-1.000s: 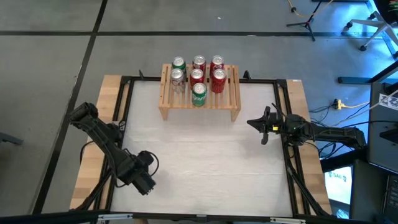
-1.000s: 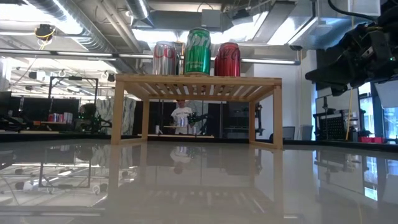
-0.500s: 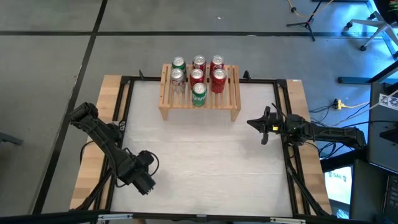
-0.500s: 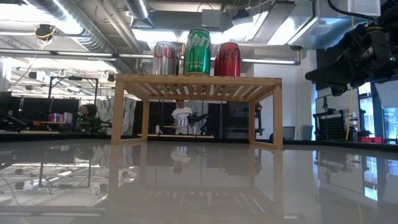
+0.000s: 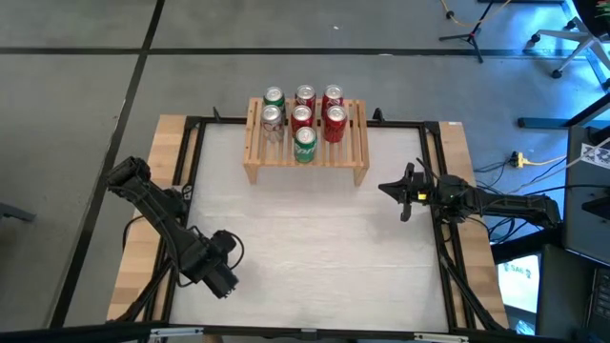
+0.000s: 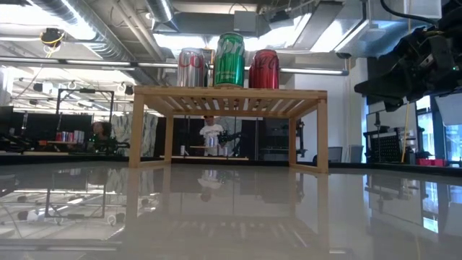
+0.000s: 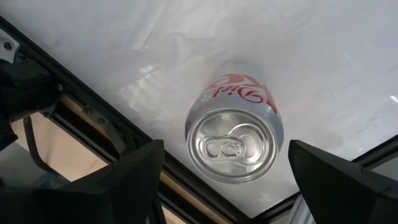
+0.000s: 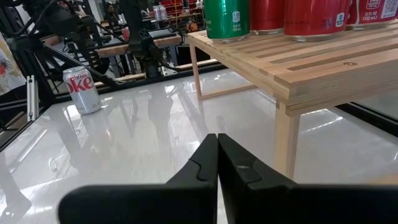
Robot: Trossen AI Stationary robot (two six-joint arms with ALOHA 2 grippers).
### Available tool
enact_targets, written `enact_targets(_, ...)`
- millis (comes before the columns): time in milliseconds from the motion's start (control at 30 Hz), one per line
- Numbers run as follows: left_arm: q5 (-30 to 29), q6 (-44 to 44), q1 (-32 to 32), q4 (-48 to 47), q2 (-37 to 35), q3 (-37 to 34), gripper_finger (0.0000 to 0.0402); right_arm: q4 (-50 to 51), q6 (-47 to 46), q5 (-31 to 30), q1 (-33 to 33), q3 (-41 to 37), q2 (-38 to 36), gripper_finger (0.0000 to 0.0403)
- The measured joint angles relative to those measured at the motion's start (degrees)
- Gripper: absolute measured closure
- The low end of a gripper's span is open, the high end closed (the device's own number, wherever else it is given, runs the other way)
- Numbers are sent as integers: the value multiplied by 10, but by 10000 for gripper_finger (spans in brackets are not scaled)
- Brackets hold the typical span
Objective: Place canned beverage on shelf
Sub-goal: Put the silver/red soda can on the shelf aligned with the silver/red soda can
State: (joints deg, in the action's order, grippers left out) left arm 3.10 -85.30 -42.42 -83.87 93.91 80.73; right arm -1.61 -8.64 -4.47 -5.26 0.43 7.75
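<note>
Left wrist view: left claw (image 7: 225, 171) wide open, empty, right above the can (image 7: 234, 138). Pre-grasp; next, drop and close, then shelf (image 5: 307, 151).

I see a person (image 6: 211, 135) standing in the room beyond the table's far edge. Off the table's right edge, cables (image 5: 519, 162) trail across the grey floor (image 5: 76, 105).

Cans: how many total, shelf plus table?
8. Seven stand on the shelf: back row three, middle row three, one green in front. One Diet Coke can stands on the table under the left gripper.
</note>
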Motion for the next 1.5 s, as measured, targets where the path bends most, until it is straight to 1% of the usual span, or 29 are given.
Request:
enact_targets(167, -10, 0, 0, 0, 0, -1, 68, 1, 0, 5, 0, 0, 0, 401)
enact_targets(267, -8, 0, 0, 8, -1, -17, 68, 1, 0, 5, 0, 0, 0, 401)
enact_targets(400, 20, 10, 0, 29, -1, -43, 68, 1, 0, 5, 0, 0, 0, 401)
enact_targets(667, 5, 18, -4, 77, -1, -70, 68, 0, 0, 5, 0, 0, 0, 401)
enact_targets(800, 20, 19, -5, 116, -1, -96, 68, 0, 0, 5, 0, 0, 0, 401)
enact_targets(900, 24, 19, -4, 128, -1, -109, 68, 0, 0, 6, 0, 0, 0, 401)
enact_targets(1300, 20, 14, -4, 130, -1, -112, 69, 0, 0, 6, 0, 0, 0, 401)
enact_targets(1500, 20, 15, -3, 130, -1, -112, 94, 0, 0, 6, 0, 0, 0, 401)
